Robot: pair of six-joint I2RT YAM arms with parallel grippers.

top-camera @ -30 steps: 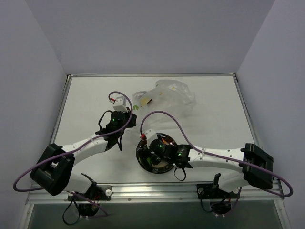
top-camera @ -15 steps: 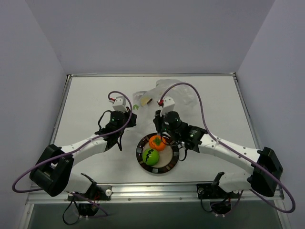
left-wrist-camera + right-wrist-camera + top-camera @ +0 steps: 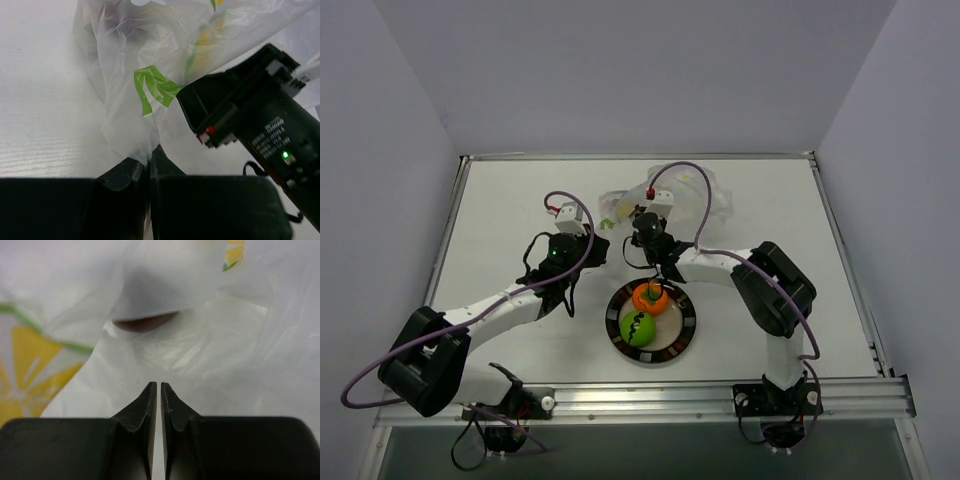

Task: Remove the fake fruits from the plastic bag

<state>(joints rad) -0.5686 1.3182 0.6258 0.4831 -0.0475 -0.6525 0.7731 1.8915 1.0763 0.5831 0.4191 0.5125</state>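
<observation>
The clear printed plastic bag (image 3: pixel 692 192) lies at the back of the table. My left gripper (image 3: pixel 148 151) is shut on a fold of the bag's near edge (image 3: pixel 127 125). From above, that left gripper (image 3: pixel 601 240) sits at the bag's left corner. My right gripper (image 3: pixel 642 222) is at the bag's mouth, shut (image 3: pixel 158 385), with nothing visibly between its tips. Just ahead of it, a dark maroon fruit (image 3: pixel 145 322) shows through the plastic (image 3: pixel 200 355). The orange fruit (image 3: pixel 650 298) and the green fruit (image 3: pixel 637 328) lie outside the bag.
Both freed fruits rest on a round black-rimmed plate (image 3: pixel 688 320) near the front middle of the table. The right arm's wrist body (image 3: pixel 250 115) crowds close to my left gripper. Raised rails edge the table on both sides.
The right arm left the plate, where the orange fruit now lies, swung back to the bag's mouth, and its gripper closed. The left gripper kept its hold on the bag.
</observation>
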